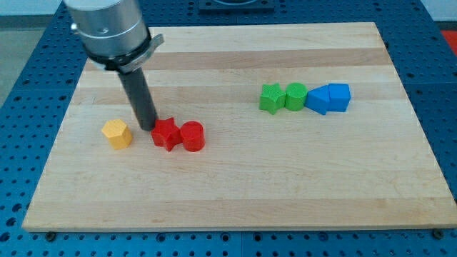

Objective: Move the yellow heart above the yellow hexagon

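Observation:
The yellow hexagon lies on the wooden board at the view's left. My tip rests on the board just right of the hexagon, between it and a red star, close to the star's left edge. I see no yellow heart anywhere in the view; the rod and the arm's body could be hiding it.
A red cylinder touches the red star's right side. At the view's right, a row of touching blocks: green star, green cylinder, and two blue blocks. The arm's grey body overhangs the top left.

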